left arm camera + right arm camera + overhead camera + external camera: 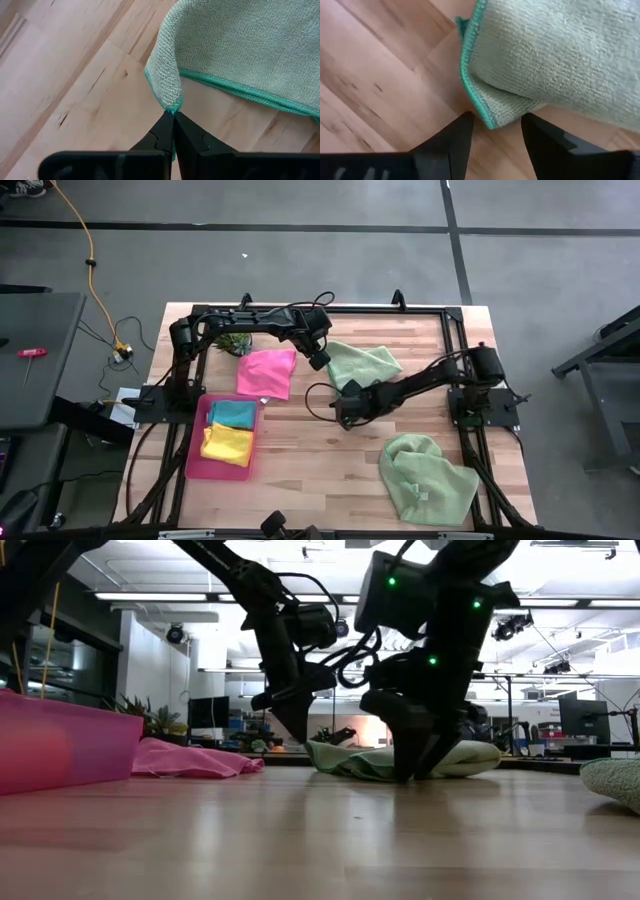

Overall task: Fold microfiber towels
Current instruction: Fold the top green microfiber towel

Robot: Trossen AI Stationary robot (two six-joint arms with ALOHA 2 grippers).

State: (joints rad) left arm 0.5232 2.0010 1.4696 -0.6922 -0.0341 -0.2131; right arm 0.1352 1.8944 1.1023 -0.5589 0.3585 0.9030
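A pale green towel (364, 363) lies crumpled at the table's far middle. My left gripper (319, 359) is at the towel's left side, shut on a corner of it. My right gripper (349, 404) stands just near of that towel, open. In the right wrist view its fingers stand on either side of a folded, teal-hemmed corner (487, 112), and I see no touch. A hot pink towel (266, 372) lies flat to the left. A second pale green towel (428, 475) lies bunched at the near right. My left gripper pinches the pale green towel's corner tip (170, 105) between its two fingers, right at the teal hem. The fingers come slanting down from above. The corner stands drawn up off the wood, while the rest of the towel lies on the table.
A pink tray (196, 462) at the near left holds a teal towel (234, 414) and a yellow towel (228, 444). A small green plant (237, 342) stands at the far left, behind the pink towel. Bare wood shows in the near middle of the table.
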